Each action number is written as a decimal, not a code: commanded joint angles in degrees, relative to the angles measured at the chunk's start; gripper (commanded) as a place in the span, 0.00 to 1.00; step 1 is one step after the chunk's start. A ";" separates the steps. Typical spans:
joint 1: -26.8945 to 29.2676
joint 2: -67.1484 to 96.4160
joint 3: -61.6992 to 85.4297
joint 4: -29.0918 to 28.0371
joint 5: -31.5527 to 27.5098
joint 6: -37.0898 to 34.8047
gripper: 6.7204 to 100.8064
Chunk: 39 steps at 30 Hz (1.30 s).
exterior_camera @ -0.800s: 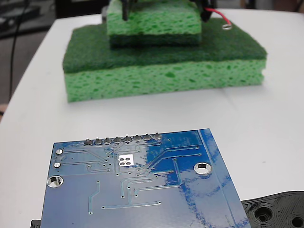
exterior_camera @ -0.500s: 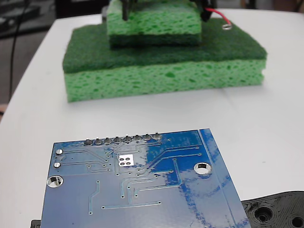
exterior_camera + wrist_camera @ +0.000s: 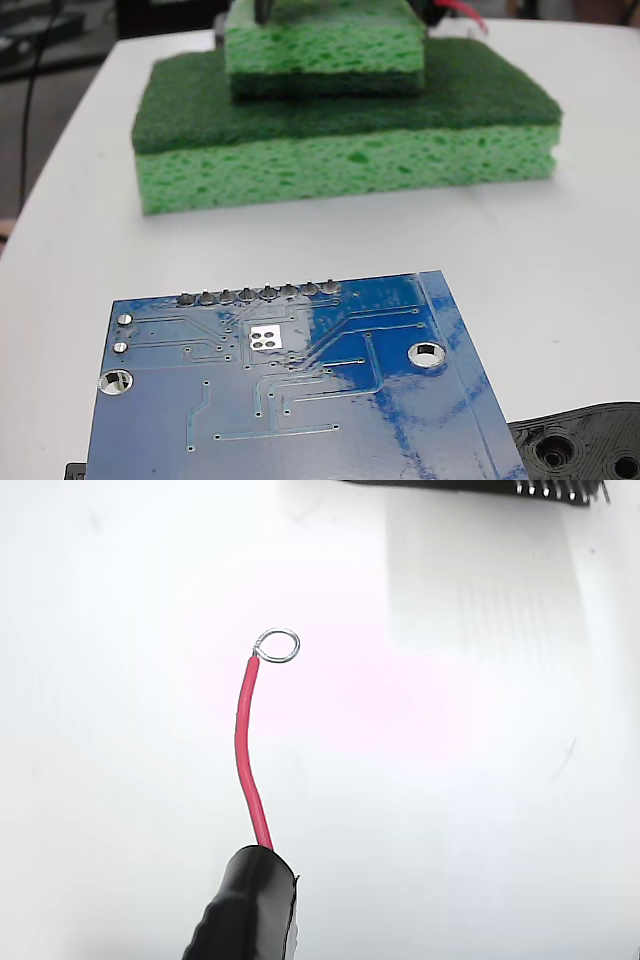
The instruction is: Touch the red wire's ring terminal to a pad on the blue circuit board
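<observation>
The blue circuit board (image 3: 300, 400) lies flat at the front of the fixed view. Its silver pad (image 3: 265, 337) with four dark dots sits below a row of grey solder bumps. Far behind it, at the frame's top edge, only the dark tips of my gripper (image 3: 347, 5) show above the stacked sponges. The red wire (image 3: 465, 14) juts from the right tip. In the wrist view the red wire (image 3: 245, 750) curves up from its black sleeve (image 3: 245, 915) to the ring terminal (image 3: 278, 646), which hangs free over a washed-out white surface. The board does not show in that view.
A large green sponge (image 3: 340, 150) with a dark top carries a smaller green sponge (image 3: 325, 50) at the back of the white table (image 3: 560, 260). A black plastic piece with round holes (image 3: 585, 445) lies at the board's front right corner.
The gripper tips have risen toward the top edge. The red wire and its ring have lifted off the dark sponge top.
</observation>
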 commanded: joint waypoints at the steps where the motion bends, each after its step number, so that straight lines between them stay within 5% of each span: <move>1: 0.09 -1.67 -3.34 0.35 1.05 -0.44 0.99; 6: 2.64 -14.41 -12.30 1.49 1.14 -2.90 0.99; 18: 17.75 -25.05 -25.31 0.97 -11.25 -12.04 0.99; 39: 22.41 -54.14 -37.27 -9.32 -18.37 -18.11 0.99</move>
